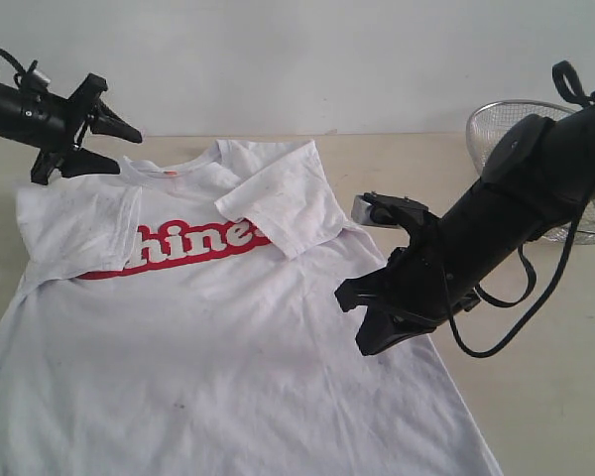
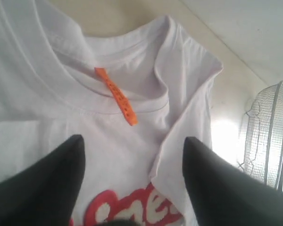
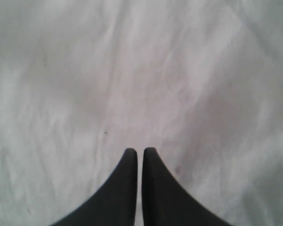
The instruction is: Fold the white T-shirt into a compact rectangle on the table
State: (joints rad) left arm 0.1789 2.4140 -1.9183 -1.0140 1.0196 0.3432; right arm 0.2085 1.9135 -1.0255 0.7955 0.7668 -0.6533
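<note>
The white T-shirt (image 1: 228,347) lies chest up on the table (image 1: 535,397), its red lettered band (image 1: 193,245) showing. Both sleeves are folded inward over the chest; the right sleeve (image 1: 283,198) covers the band's end. My left gripper (image 1: 124,151) hovers open above the collar and left shoulder. In the left wrist view, the left gripper (image 2: 134,141) has nothing between its fingers, and the orange neck tag (image 2: 116,96) lies beyond them. My right gripper (image 1: 355,317) hangs over the shirt's right side. The right gripper (image 3: 140,150) is shut over plain white cloth (image 3: 179,70), pinching none of it.
A silver wire-mesh basket (image 1: 516,124) stands at the back right of the table, behind my right arm; it also shows at the edge of the left wrist view as the basket (image 2: 266,136). Bare beige table runs right of the shirt.
</note>
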